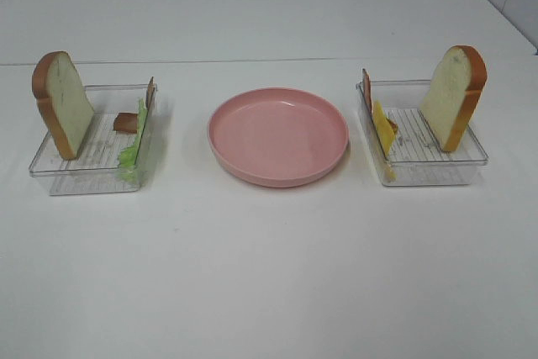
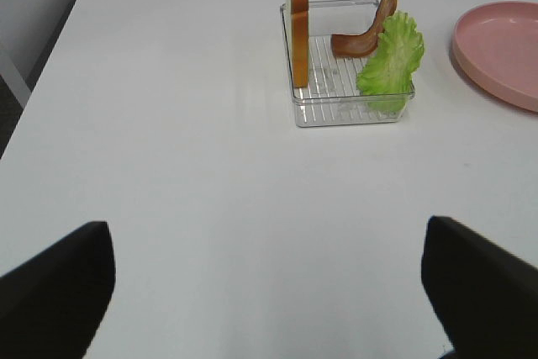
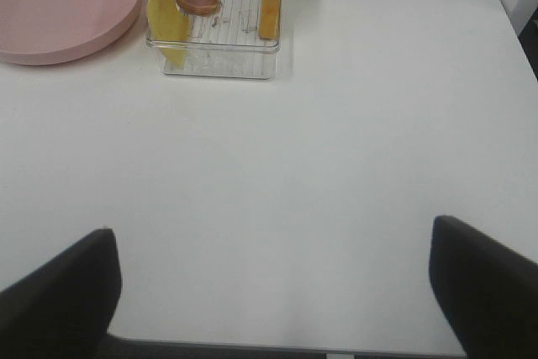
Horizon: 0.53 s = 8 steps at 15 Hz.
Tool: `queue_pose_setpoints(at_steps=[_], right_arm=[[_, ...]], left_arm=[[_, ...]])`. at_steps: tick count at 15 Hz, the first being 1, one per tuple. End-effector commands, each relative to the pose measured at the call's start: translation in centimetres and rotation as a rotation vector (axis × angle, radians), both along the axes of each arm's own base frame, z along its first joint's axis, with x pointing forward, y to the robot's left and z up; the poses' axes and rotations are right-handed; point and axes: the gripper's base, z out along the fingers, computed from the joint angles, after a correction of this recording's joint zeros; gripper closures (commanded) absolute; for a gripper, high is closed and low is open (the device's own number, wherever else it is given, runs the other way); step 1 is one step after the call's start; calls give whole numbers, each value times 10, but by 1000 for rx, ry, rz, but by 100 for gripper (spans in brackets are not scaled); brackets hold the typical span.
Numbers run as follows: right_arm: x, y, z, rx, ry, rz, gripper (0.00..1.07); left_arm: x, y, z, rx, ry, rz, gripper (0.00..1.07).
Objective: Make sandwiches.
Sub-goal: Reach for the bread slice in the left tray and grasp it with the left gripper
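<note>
No sandwich is built yet. The pink plate (image 1: pixel 277 136) holds nothing, and the parts stand in two clear trays on either side of it on the surface (image 1: pixel 269 275).

In the left tray (image 1: pixel 84 181), the left bread slice (image 1: pixel 63 105) stands on edge at the side far from the plate. The lettuce leaf (image 1: pixel 134 147) and the left bacon strip (image 1: pixel 126 122) lean at the side nearest the plate. The right tray (image 1: pixel 437 174) mirrors this: the right bread slice (image 1: pixel 454 97) is far from the plate, and the cheese slice (image 1: pixel 383 128) and right bacon strip (image 1: pixel 366 90) are near it.

The left tool (image 2: pixel 269 292) and right tool (image 3: pixel 269 292) are both spread wide and hold nothing. Both are well back from the plate.

The bread looks like light, slightly squashy toy foam. It is probably best pinched across its flat faces near the top crust, which rises above the tray wall. The lettuce, cheese and bacon look thin and floppy, so their raised upper edges seem the safest hold.
</note>
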Motion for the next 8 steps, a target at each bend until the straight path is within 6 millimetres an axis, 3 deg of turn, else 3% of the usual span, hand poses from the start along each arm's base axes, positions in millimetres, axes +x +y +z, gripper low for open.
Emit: queue_pose_setpoints(at_steps=[1,8], right_arm=[[-3,-1,-1,-7,-34,1,11],[-3,-1,-1,-7,-34,1,11]], left_arm=[[-3,0,0,-4,-20,-3,16],[-3,0,0,-4,-20,-3,16]])
